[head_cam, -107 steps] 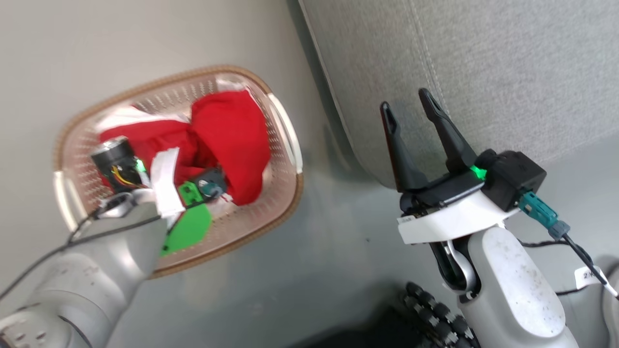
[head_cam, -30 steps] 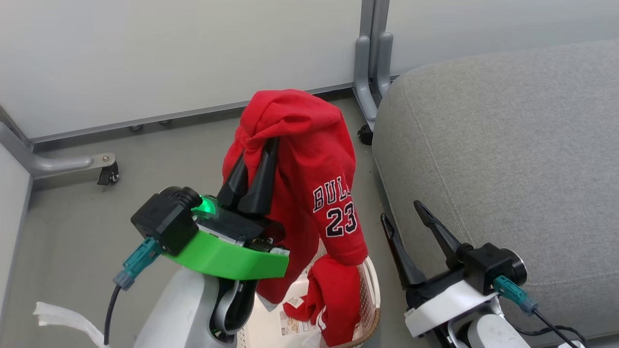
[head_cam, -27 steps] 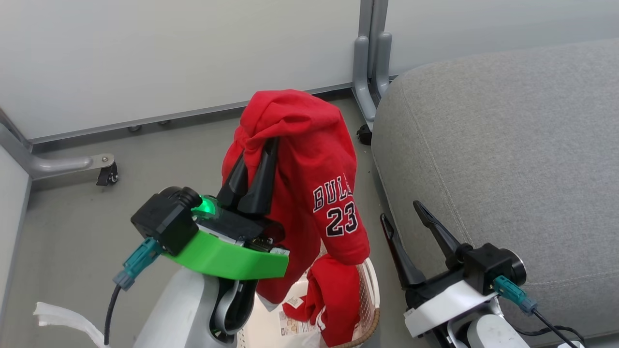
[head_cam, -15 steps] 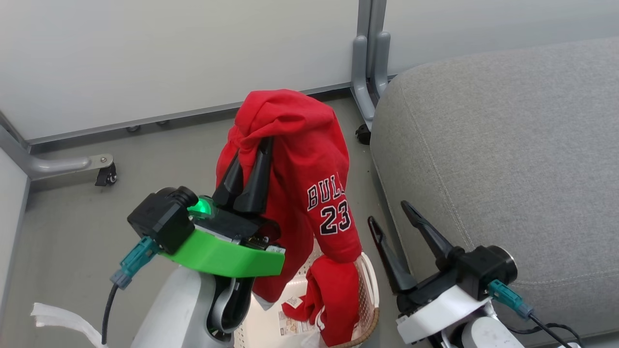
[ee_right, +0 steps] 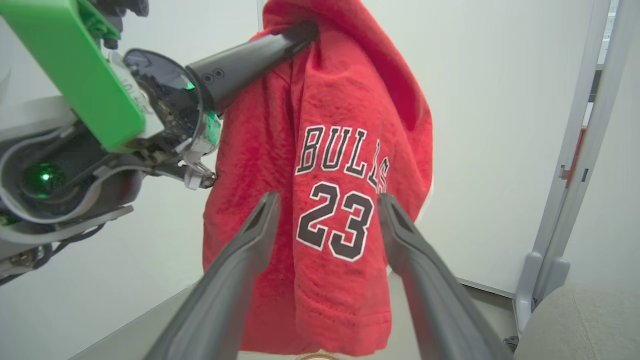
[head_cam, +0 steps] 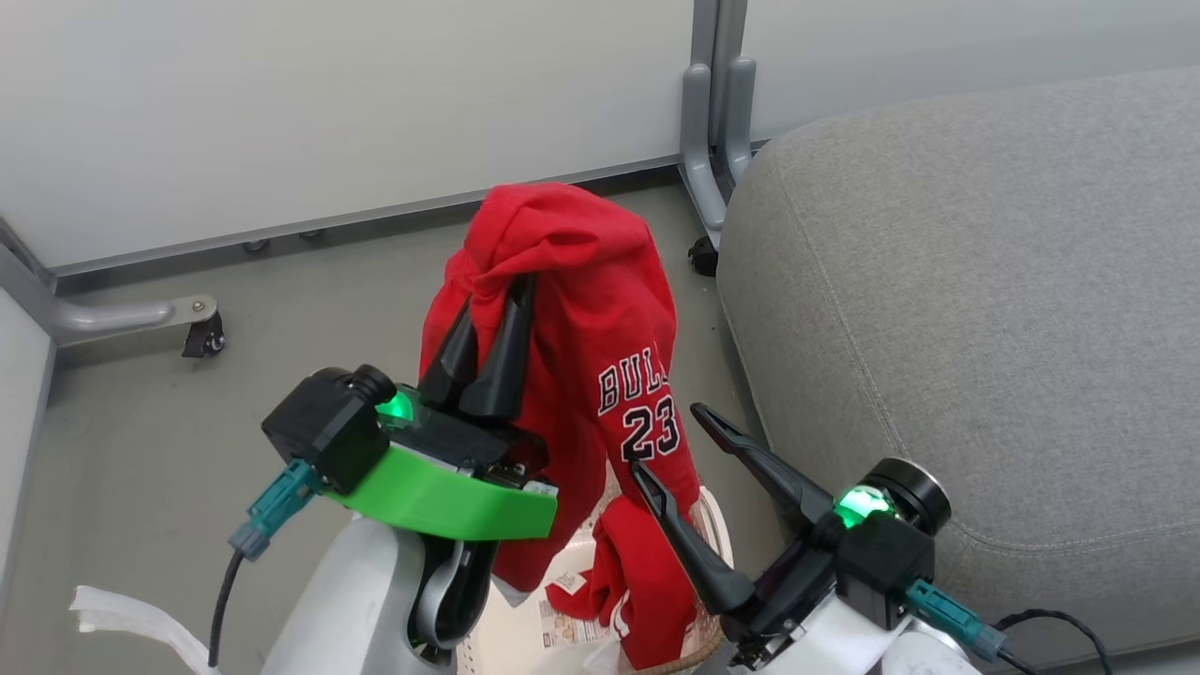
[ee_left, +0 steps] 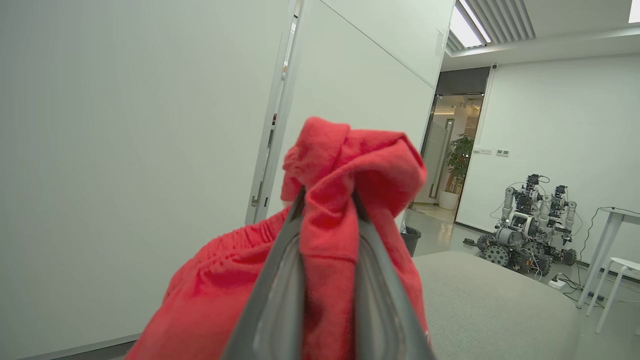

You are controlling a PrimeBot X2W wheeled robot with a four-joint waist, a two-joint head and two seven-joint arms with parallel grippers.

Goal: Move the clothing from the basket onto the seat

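Right gripper (head_cam: 667, 438) swung left toward the jersey (head_cam: 600, 309), fingers spread wide. Left gripper (head_cam: 497, 295) clamped on jersey, above basket (head_cam: 722, 562).

Bright, even indoor light from ceiling panels (ee_left: 467, 27); soft shadows, wide-angle edge bending.

Two garments (head_cam: 581, 309), one basket (head_cam: 714, 525), one seat (head_cam: 984, 281)

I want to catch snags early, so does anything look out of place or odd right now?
The Bulls 23 jersey hangs bunched from the shut left gripper. A second red garment right below it lies in the basket, not snagged on it. A loose white strip shows at the head view's lower left.
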